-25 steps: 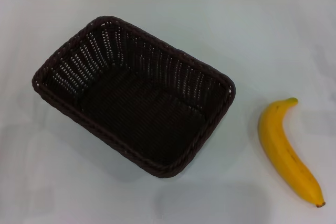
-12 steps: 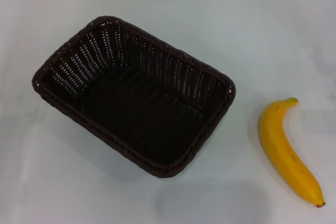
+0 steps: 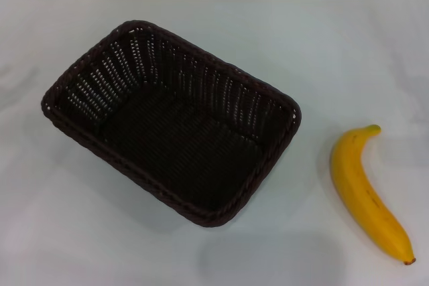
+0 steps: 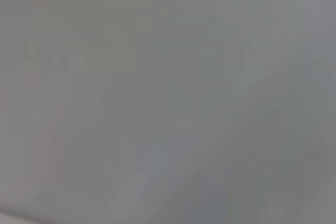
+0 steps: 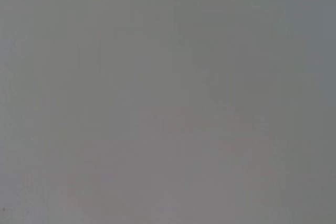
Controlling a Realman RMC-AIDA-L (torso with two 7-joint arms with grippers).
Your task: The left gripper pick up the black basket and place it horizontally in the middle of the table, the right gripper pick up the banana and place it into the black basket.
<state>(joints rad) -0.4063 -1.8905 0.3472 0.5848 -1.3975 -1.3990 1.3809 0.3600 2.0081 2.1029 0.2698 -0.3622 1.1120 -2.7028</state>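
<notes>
Dark brown-black woven wicker basket point(image 3: 171, 122), rectangular with rounded corners, sits skewed on the plain glossy white table point(image 3: 348, 45), left of centre. Well apart to its right lies the curved yellow banana point(image 3: 367, 192). Neither gripper shows, so I cannot tell their jaw state.

neither gripper shows in any view, so nothing can be placed relative to the fingers. both wrist views give only a flat grey blur with no object to make out, save for an edge at the bottom left corner of the left one. in the head view the table point(image 3: 348, 51) is cut off on the left, right and near sides. the near wall of the black basket point(image 3: 171, 122) hides its own inner face and part of the floor behind it.
</notes>
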